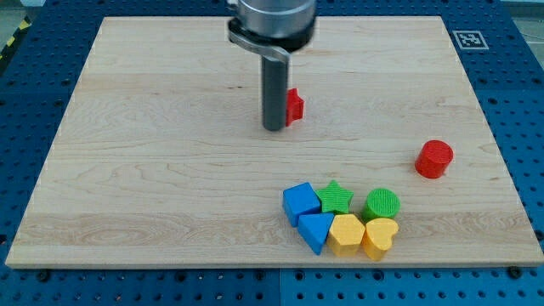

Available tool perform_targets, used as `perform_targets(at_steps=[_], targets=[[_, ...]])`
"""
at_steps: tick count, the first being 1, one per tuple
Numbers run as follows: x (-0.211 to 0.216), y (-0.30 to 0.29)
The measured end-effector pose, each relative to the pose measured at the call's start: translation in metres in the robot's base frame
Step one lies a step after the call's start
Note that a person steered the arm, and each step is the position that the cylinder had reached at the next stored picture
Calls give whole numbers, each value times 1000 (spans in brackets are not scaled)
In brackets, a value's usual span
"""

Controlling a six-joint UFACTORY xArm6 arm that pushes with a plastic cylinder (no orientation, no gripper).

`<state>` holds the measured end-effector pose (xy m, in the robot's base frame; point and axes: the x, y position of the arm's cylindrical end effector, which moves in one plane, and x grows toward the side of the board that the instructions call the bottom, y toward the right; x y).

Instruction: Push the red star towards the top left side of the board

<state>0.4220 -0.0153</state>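
Observation:
The red star [294,105] lies on the wooden board [153,153] a little above the middle; most of it is hidden behind the rod. My tip [273,128] rests on the board against the star's left and lower side. Only the star's right part shows.
A red cylinder [434,159] stands at the view's right. A cluster lies at the bottom middle: blue cube [299,203], green star [337,197], green cylinder [382,204], blue triangle [316,229], yellow hexagon [347,234], yellow heart [379,237]. An ArUco tag [469,39] sits at the board's top right corner.

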Motion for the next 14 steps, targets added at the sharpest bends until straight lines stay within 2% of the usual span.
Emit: perform_targets(at_steps=[1,2,4,5,8,9,10,11,12,13,14], targets=[[20,-11],[80,15],[50,113],[22,106],[-71,-66],[-58,-43],[-10,-4],[20,-15],[-1,-70],[-55,-127],[-87,-160]])
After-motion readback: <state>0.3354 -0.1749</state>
